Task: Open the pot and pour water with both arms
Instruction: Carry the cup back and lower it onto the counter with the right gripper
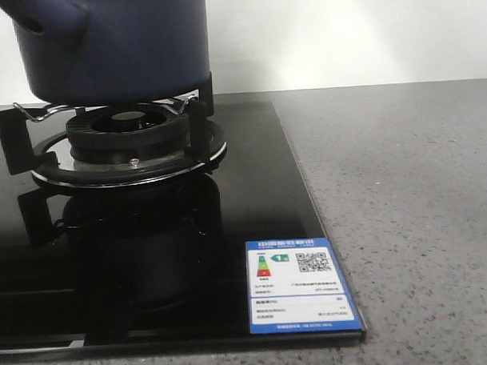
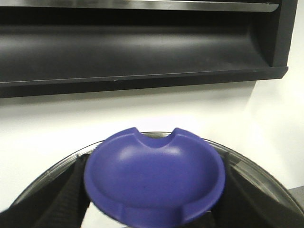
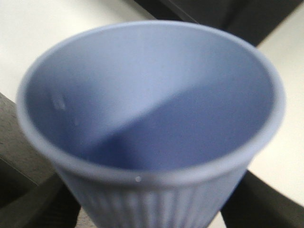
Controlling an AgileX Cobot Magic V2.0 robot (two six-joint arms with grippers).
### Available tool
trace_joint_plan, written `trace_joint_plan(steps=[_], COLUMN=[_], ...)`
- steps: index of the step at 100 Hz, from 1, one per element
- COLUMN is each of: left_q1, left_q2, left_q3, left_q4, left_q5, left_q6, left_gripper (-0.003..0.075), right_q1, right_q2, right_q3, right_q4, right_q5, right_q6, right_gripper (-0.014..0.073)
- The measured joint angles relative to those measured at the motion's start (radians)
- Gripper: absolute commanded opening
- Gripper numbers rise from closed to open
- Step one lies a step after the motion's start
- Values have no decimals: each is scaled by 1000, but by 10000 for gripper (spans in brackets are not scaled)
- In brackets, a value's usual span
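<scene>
1. Pot (image 1: 115,47): big, dark blue, sits on the burner stand (image 1: 126,142) of the black stove top (image 1: 150,258); looks heavy and hard, could chip if bumped; short tube handle (image 1: 41,13) looks best to grab.
2. Lid (image 2: 154,178): blue knob with a clear glass rim (image 2: 251,166); looks smooth, slippery and easy to break; sits right between the left gripper (image 2: 154,209) fingers, so looks pinched by the knob; no pot in that view, so seems lifted off.
3. Cup (image 3: 152,118): light blue, ribbed, looks thin, light and easy to squash; sits close between the right gripper (image 3: 152,213) fingers, looks held by its sides; tipped over, nothing seen inside.
4. Neither gripper seen from the front, so cannot tell how far the pot is from them.
</scene>
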Motion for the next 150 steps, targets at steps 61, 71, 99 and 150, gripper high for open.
trace_joint_plan(steps=[61, 71, 99, 150], left_q1=[0, 0, 0, 0], left_q2=[0, 0, 0, 0], left_q3=[0, 0, 0, 0], left_q4=[2, 2, 2, 4], left_q5=[0, 0, 1, 2], left_q6=[0, 0, 0, 0], left_gripper=[433, 433, 433, 433], right_q1=[-384, -448, -573, -586], right_q2=[-329, -336, -270, -60], right_q3=[706, 793, 945, 955], right_q4=[22, 24, 26, 30], right_q5=[-600, -705, -852, -1011], right_q6=[323, 323, 323, 300], right_gripper=[345, 345, 345, 345])
